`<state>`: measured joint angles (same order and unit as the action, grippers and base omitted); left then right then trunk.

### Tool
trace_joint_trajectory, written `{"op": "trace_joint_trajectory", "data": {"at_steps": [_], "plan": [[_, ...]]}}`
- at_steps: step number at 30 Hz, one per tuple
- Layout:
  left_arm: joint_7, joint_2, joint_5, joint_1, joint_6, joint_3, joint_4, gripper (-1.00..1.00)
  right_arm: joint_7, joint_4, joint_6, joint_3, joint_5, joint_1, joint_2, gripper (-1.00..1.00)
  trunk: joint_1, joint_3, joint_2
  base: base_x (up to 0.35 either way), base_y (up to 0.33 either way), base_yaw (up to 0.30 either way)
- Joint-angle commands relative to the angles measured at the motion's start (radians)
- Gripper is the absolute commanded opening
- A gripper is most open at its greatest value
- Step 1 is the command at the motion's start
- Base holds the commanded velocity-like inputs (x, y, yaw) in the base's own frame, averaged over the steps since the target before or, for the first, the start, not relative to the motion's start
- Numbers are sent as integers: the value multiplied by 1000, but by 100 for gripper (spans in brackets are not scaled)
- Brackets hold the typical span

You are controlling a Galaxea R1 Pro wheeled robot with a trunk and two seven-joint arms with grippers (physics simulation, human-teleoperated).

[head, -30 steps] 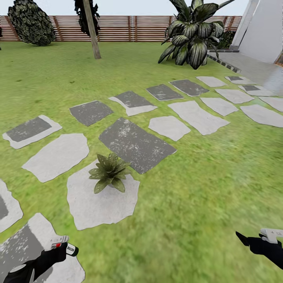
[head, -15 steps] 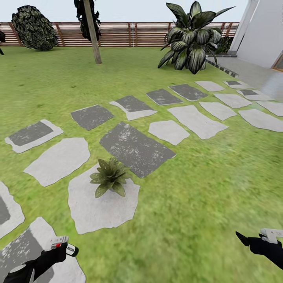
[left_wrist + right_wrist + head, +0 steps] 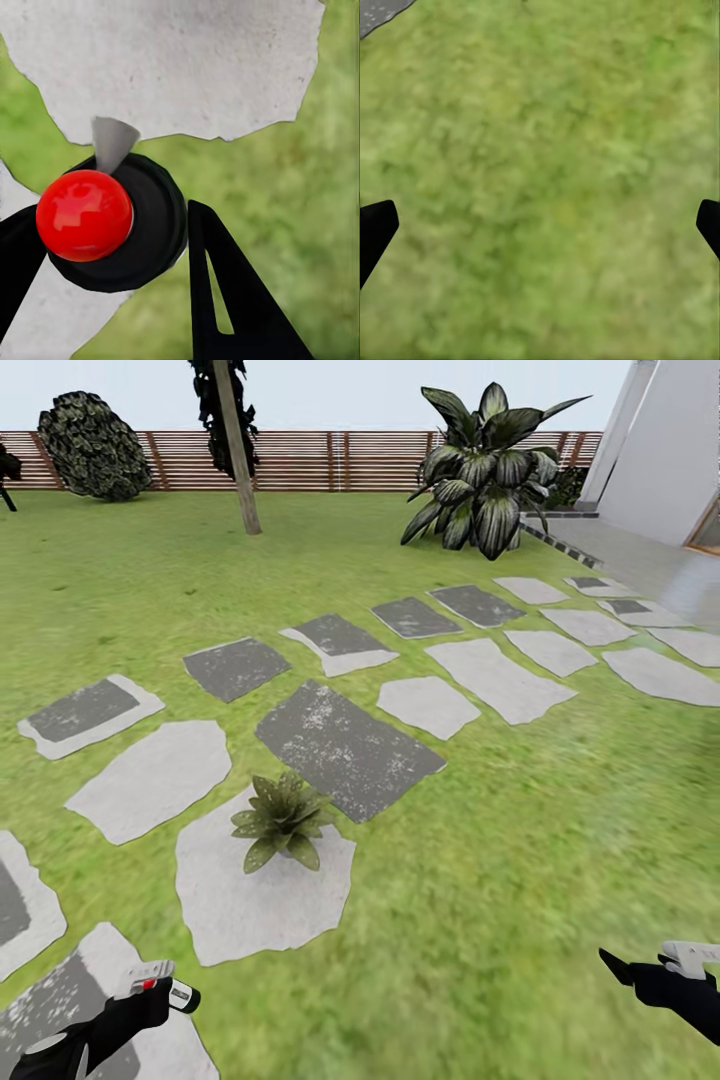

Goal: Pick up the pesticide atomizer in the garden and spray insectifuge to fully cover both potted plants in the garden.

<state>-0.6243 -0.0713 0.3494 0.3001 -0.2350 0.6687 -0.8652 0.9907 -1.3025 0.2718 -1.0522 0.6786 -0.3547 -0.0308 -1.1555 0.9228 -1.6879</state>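
My left gripper (image 3: 140,1000) sits at the bottom left of the head view, shut on the pesticide atomizer (image 3: 165,985). In the left wrist view the atomizer (image 3: 146,225) shows end-on as a round black cap with a red ball, pinched between the black fingers (image 3: 225,292). One potted plant (image 3: 278,822), a low rosette of pointed green leaves, stands on a pale stepping stone (image 3: 260,895) ahead of that gripper. My right gripper (image 3: 628,972) hovers open over the lawn at the bottom right, its fingertips (image 3: 375,229) far apart with only grass between them.
Flat stepping stones (image 3: 345,745) run across the lawn toward the white house (image 3: 670,460) at the right. A big palm-like shrub (image 3: 485,470), a tree trunk (image 3: 237,450), a round dark bush (image 3: 92,445) and the brown slatted fence (image 3: 300,460) stand at the back.
The whole head view has shifted downward a little, so the camera moved. Both grippers keep their places and states.
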Motion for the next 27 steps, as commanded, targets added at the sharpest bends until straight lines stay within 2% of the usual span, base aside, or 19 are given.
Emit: {"op": "trace_joint_trajectory", "data": {"at_steps": [1,15,17,20,22,27], "plan": [[-8,1,5,1,-6,4,-1,-100,6,-1,6,-2,4,-1,0,100,4,-4,7,0,0,0],[-8,-1,4,1,-6,7,-1,-100,6,0,3,-2,11,0,2,100,58,-69,105,0,0,0],[-8,-1,4,1,-6,14,-1,-100,6,12,-9,-2,12,0,3,100,65,-79,119,0,0,0],[-8,-1,5,1,-5,23,-1,-100,0,80,-57,-9,13,0,0,100,77,-93,140,0,0,0],[-8,0,5,1,-5,25,-1,-100,-3,128,-107,-24,13,1,-1,100,85,-102,154,0,0,0],[-8,0,5,1,-4,28,-1,-100,-7,210,-245,-115,15,15,-2,100,104,-126,189,0,0,0]]}}
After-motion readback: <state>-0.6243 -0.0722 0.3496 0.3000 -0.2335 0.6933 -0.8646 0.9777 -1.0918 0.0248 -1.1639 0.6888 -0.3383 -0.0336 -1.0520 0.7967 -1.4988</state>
